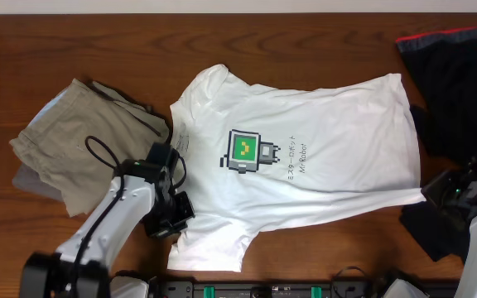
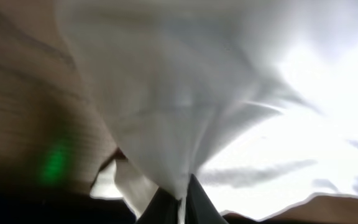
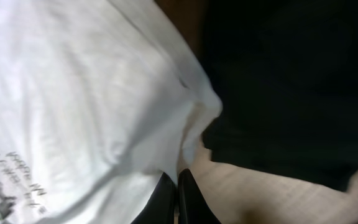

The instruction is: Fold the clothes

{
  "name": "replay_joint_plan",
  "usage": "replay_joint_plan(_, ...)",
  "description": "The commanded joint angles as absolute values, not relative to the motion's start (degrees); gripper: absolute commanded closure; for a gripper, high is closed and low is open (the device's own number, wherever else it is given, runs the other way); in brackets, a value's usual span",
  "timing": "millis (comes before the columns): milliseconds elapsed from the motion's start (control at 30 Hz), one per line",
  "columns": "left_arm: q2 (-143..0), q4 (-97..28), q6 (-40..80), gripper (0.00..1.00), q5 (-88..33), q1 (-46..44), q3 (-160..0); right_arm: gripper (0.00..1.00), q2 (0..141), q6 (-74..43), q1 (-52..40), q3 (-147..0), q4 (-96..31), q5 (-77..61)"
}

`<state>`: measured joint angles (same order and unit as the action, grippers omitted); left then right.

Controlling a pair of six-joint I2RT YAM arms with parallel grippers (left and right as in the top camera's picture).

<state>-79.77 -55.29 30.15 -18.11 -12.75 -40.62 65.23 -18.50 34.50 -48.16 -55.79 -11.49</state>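
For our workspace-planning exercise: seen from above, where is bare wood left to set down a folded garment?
Bare table shows along the far edge above the white T-shirt, and at the front between its near sleeve and the right gripper. Crowded: the khaki garment and left gripper by the collar, the black garment at the hem.

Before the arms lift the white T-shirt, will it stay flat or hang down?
Probably it hangs limp: the T-shirt gathers into folds where the left gripper pinches it. Likely light, since the thin cloth also bunches at the right gripper. The unheld middle would likely sag toward the table.
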Motion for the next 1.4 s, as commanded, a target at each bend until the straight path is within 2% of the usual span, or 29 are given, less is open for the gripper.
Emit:
replay_joint_plan(0,-75.81,-57.52,27.64,0.94,-18.20,-12.53,-44.77,0.99,65.01,-16.34,34.87,-48.86,-54.30,-20.73)
replay_joint_plan(100,-73.87,-59.11,27.68,0.94,-14.76,-12.53,-46.52,0.99,65.04,-16.27,34.85,-48.88,-52.53,-25.54)
replay_joint_plan(400,-73.41,-57.49,28.93,0.94,-4.78,-10.44,-46.78,0.99,66.11,-19.31,34.87,-48.86,-47.27,-24.75)
replay_joint_plan(633,-73.41,-45.69,26.55,0.94,-7.38,-4.80,-46.78,0.99,68.82,-23.40,34.85,-48.86,-39.70,-25.12)
replay_joint_plan(800,-73.78,-35.94,22.79,0.94,-10.04,-4.84,-46.78,0.99,71.85,-24.43,34.79,-48.86,-35.57,-25.58)
replay_joint_plan(1367,-84.71,-18.31,17.19,0.95,-10.13,-4.84,-46.74,0.99,81.84,-27.00,31.44,-48.86,-21.56,-24.05)
